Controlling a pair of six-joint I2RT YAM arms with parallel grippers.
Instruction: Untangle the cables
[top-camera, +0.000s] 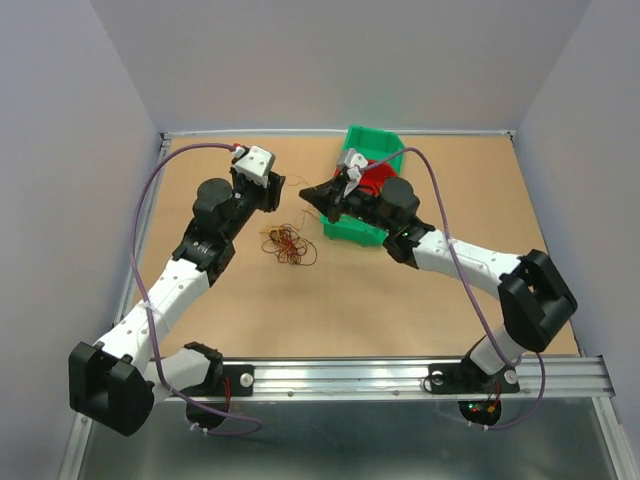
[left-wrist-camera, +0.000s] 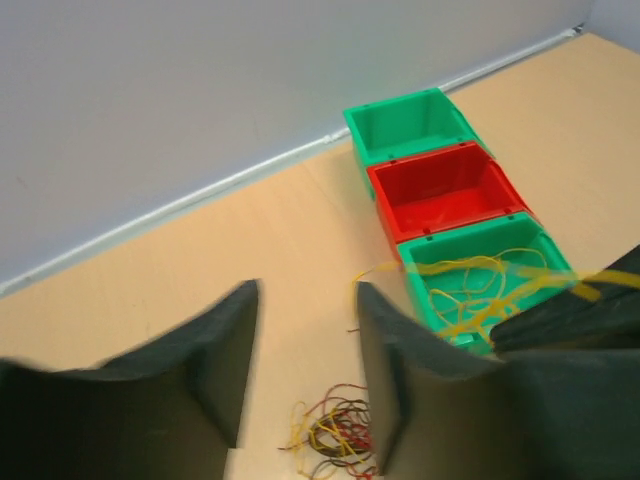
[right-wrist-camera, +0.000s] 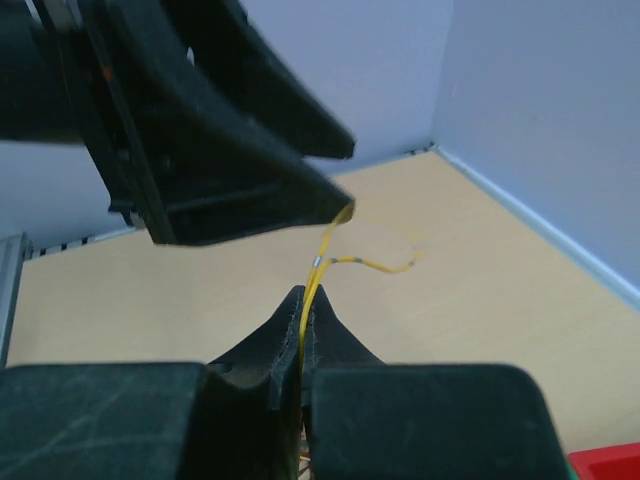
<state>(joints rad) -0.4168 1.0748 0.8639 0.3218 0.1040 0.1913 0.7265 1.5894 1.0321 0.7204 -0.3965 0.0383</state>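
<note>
One thin yellow wire strand (right-wrist-camera: 318, 255) is pinched in our closed right gripper (right-wrist-camera: 303, 300) beside the near green plastic bin (left-wrist-camera: 413, 285), while our left gripper (left-wrist-camera: 308, 295) gapes empty above the wiry red-brown cable clump (top-camera: 287, 245) on the tan table (top-camera: 400, 300), so a hard pull could slip that strand free.

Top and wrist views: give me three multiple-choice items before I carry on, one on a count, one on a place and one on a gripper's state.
1. How many bins stand in the row? A two; B three; C four.
2. Where is the tangled clump of cables? A inside a bin; B held in the air; C on the table beside the bins.
3. The right gripper is: A shut on a yellow cable; B wide open; C shut on nothing.
Key: 1 B, the left wrist view shows green, red, green; 2 C, the top view shows it on bare board; 3 A, the strand runs out from between closed fingers.
</note>
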